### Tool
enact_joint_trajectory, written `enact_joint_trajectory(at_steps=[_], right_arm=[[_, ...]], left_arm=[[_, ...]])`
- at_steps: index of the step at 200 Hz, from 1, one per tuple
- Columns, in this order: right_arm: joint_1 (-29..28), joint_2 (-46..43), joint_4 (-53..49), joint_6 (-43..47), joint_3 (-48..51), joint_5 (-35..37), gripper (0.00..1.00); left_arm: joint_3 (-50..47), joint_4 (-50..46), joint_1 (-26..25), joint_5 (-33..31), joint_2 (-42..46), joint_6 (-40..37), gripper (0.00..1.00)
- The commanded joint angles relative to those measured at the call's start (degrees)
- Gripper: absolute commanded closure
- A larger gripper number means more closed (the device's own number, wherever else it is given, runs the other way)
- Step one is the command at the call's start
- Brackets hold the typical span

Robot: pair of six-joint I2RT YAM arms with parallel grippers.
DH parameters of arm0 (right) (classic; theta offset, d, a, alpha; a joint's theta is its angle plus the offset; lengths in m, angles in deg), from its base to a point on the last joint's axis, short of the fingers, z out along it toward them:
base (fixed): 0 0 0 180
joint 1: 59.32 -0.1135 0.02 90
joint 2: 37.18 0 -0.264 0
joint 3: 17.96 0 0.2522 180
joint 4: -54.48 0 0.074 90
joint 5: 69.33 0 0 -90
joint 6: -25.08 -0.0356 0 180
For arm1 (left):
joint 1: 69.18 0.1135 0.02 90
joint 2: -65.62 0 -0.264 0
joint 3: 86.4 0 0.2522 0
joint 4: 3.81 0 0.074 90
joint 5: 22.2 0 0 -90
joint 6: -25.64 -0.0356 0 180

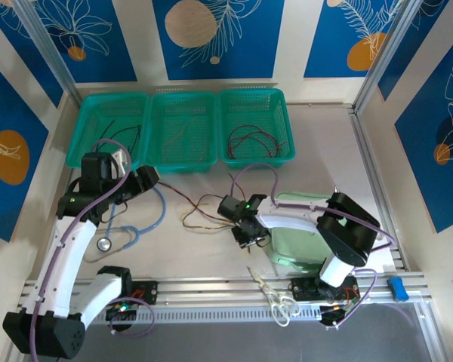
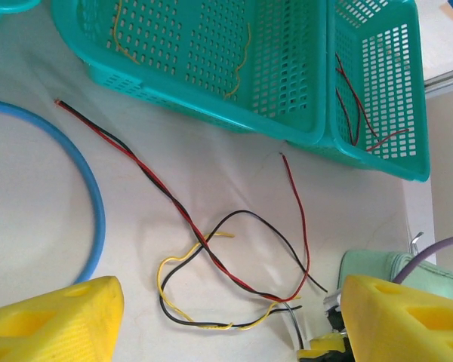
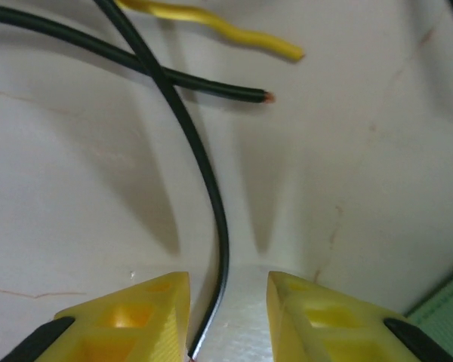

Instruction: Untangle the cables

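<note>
The cables [image 2: 204,242] lie in a loose knot on the table [image 1: 325,151], near the middle and in front of the row of green baskets [image 1: 183,98]; red, black and yellow strands cross one another there, and a paired red-and-black length runs off toward the blue stethoscope tube [image 2: 98,204]. A few strands already lie in the baskets, so the sorting looks partly done.

The right gripper [image 3: 228,283] sits low at the right edge of the knot; its fingers [image 3: 136,317] stand a little apart with one black cable [image 3: 211,196] running between them, close against the left one, and nothing is pinched yet. A second black strand crosses it further up, and a yellow end [image 3: 211,23] lies beyond that. The left gripper [image 2: 230,302] hovers to the left of the knot with its jaws wide apart and nothing between them.

The step in hand seems to be singling out that black strand. The next move probably calls for a firm pinch on it, then a slow pull away from the crossing; the strand passes other wires, so the whole knot may drag along unless the left gripper pins the rest down.
</note>
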Motion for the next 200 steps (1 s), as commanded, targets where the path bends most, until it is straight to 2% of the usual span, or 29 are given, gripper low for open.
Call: enact_joint_trajectory(at_steps=[1,27,48,66,86,117,155,200], right_arm=[[-0.9,2.1,1.0,0.1,-1.5,-0.8,0.70],[-1.1,4.0,1.7,0.7,-1.8,-1.2,0.75],[-1.1,4.3,3.7,1.7,-0.8,-2.3,0.85],[-1.0,3.1,4.4,2.2,-0.2,-2.4,0.95],[-1.1,-0.1,3.4,3.4,-0.5,-1.5,1.00],[-0.5,-10.6,2.3,5.8,-1.8,-2.6,1.00],[4.4,-24.7,3.6,6.7,-1.6,-7.4,1.00],[13.5,-34.4,10.7,4.8,0.3,-21.0,1.00]], left_arm=[[0.1,-0.6,-0.9,1.3,1.0,0.9,0.25],[0.1,-1.0,-1.0,1.0,1.2,0.8,0.25],[0.4,-1.9,-1.4,0.5,1.2,0.7,0.25],[2.8,-5.7,-3.4,-2.1,0.5,-1.2,0.27],[4.3,-7.1,-5.3,-2.7,0.7,-1.9,0.28],[3.6,-5.4,-7.2,0.7,1.5,-1.3,0.29],[2.6,-2.0,-9.7,4.5,1.4,1.6,0.31],[1.3,4.2,-14.5,6.9,-0.4,4.2,0.33]])
